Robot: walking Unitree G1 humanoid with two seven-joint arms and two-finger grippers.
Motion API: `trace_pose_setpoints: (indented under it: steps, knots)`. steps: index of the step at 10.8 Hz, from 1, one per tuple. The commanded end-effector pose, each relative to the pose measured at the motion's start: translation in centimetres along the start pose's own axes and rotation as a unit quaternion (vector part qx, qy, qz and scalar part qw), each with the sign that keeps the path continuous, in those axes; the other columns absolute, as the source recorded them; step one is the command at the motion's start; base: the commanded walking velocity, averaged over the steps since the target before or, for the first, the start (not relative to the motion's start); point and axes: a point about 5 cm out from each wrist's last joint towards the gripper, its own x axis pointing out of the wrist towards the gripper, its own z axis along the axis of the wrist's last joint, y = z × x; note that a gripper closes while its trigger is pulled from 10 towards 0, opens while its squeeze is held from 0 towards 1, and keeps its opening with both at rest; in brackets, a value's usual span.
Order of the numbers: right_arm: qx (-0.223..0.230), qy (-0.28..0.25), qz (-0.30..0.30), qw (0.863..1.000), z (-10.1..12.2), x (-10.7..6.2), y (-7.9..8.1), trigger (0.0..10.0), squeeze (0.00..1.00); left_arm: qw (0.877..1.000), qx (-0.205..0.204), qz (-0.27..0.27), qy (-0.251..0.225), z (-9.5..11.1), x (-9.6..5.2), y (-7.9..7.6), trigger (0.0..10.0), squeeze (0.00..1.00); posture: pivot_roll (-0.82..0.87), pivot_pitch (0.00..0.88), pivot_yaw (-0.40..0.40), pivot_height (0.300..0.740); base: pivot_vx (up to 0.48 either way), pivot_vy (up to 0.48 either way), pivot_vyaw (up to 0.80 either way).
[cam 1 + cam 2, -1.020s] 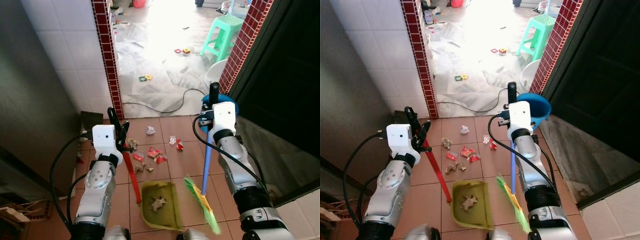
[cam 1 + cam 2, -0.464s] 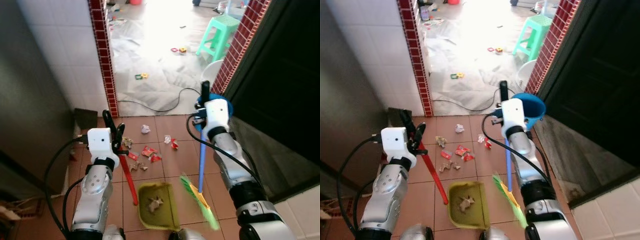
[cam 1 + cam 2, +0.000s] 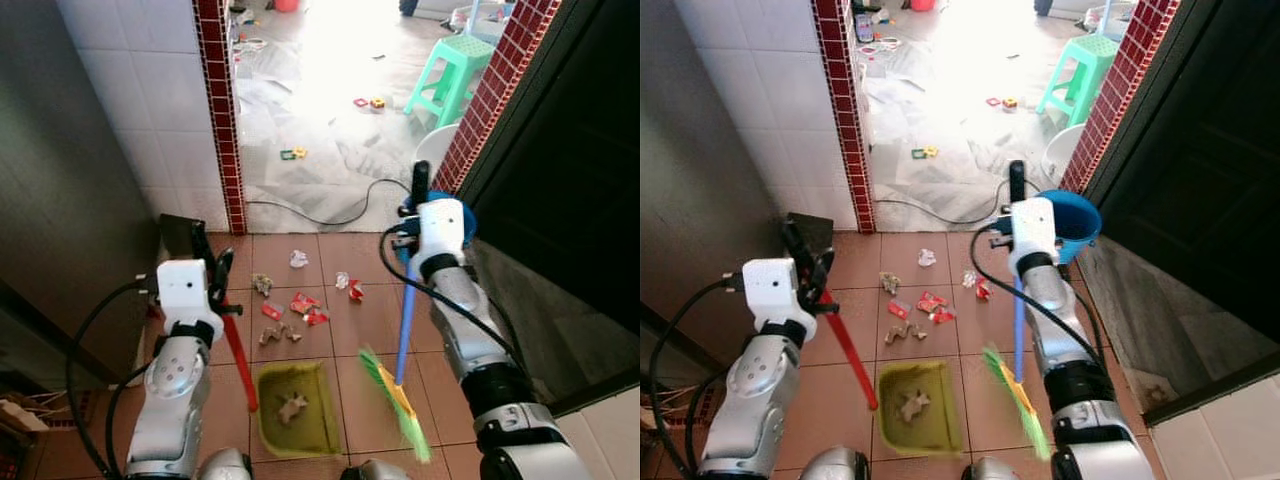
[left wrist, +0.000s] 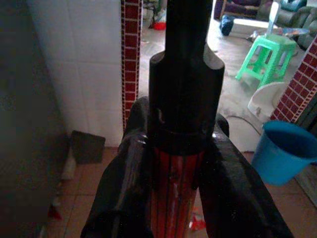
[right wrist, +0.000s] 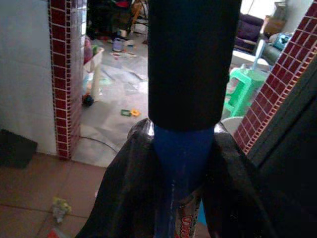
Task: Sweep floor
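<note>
Terracotta floor tiles [image 3: 360,330] run from a grey wall on the left to a dark doorway on the right, w/ a red-brick-edged opening ahead onto a brighter room. Left gripper [image 3: 215,270] is clamped on the red handle [image 3: 238,362] of 1 green dustpan [image 3: 290,408]; left wrist view shows both fingers [image 4: 124,183] tight against that handle. Dustpan sits flat on the tiles near the robot, holding 1 crumpled brownish scrap [image 3: 292,407] plus some dirt. Just beyond its front edge lie approx 8 bits of litter [image 3: 300,305]: red wrappers, brown scraps, 2 white paper balls, spread across 2-3 tiles, apart from the pan. Right gripper [image 3: 421,205] is closed round the blue handle of 1 broom [image 3: 401,330]; right wrist view shows its fingers [image 5: 121,193] pinching the blue shaft below a black cap. Green bristles [image 3: 396,402] rest on the tiles just right of the dustpan, not touching it. 1 blue bucket [image 3: 1076,222] stands behind the right arm by the brick pillar; contents can't be seen. 1 black cable [image 3: 320,215] crosses the threshold; 1 green stool [image 3: 452,75] stands in the far room
</note>
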Motion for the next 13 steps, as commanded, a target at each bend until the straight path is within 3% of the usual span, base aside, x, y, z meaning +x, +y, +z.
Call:
trace_pose_setpoints:
  steps: [1,5,7,11,13]
  knots:
    - [-0.009,-0.029,-0.014,0.999,1.2,0.1,-1.0,10.0,0.0,1.0,-0.004,-0.016,-0.024,1.2,0.0,-0.6,10.0,0.0,0.01,0.0,-0.055,0.74,0.0,0.0,0.0]
    - [0.007,-0.03,-0.031,0.999,1.0,-0.6,-0.5,10.0,0.0,0.999,-0.006,-0.031,-0.036,1.7,-0.2,-0.8,10.0,0.0,-0.02,0.0,-0.017,0.74,0.0,0.0,0.0]
    - [0.005,-0.029,-0.039,0.999,0.9,-0.9,-1.0,10.0,0.0,0.998,-0.004,-0.043,-0.037,2.1,0.4,-1.1,10.0,0.0,-0.04,0.0,-0.005,0.74,0.0,0.0,0.0]
    - [-0.001,-0.033,-0.041,0.999,1.5,-0.7,-1.3,10.0,0.0,0.998,-0.011,-0.036,-0.054,2.7,0.0,-0.7,10.0,0.0,-0.03,0.0,-0.023,0.74,0.0,0.0,0.0]
    - [-0.002,-0.029,-0.036,0.999,1.2,-0.9,-1.0,10.0,0.0,0.998,-0.012,-0.036,-0.057,2.8,0.0,-0.6,10.0,0.0,-0.02,0.0,-0.024,0.74,0.304,-0.182,0.0]
